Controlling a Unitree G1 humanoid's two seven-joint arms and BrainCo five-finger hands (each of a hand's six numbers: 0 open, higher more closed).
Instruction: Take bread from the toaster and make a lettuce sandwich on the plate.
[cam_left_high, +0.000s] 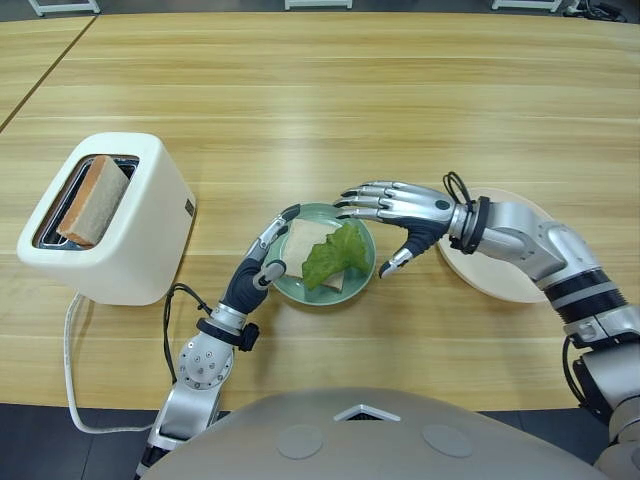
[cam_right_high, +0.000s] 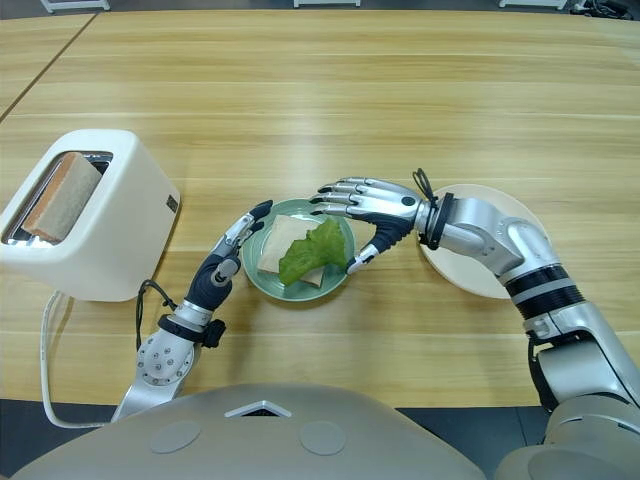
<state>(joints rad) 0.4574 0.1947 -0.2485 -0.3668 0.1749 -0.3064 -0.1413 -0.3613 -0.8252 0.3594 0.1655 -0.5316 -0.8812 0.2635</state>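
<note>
A white toaster (cam_left_high: 120, 225) stands at the left with one slice of bread (cam_left_high: 95, 200) sticking up from its slot. On the green plate (cam_left_high: 365, 275) in front of me lies a bread slice (cam_left_high: 308, 240) with a lettuce leaf (cam_left_high: 335, 255) on top. My left hand (cam_left_high: 262, 262) hovers well above the table by the plate's left rim, fingers extended, holding nothing. Just over the plate's right side hovers my right hand (cam_left_high: 400, 212), fingers spread and empty, right beside the lettuce.
A cream plate (cam_left_high: 500, 275) lies to the right, partly under my right forearm. The toaster's white cord (cam_left_high: 72, 370) trails to the table's front edge. Bare wooden table (cam_left_high: 330, 90) stretches beyond the plates.
</note>
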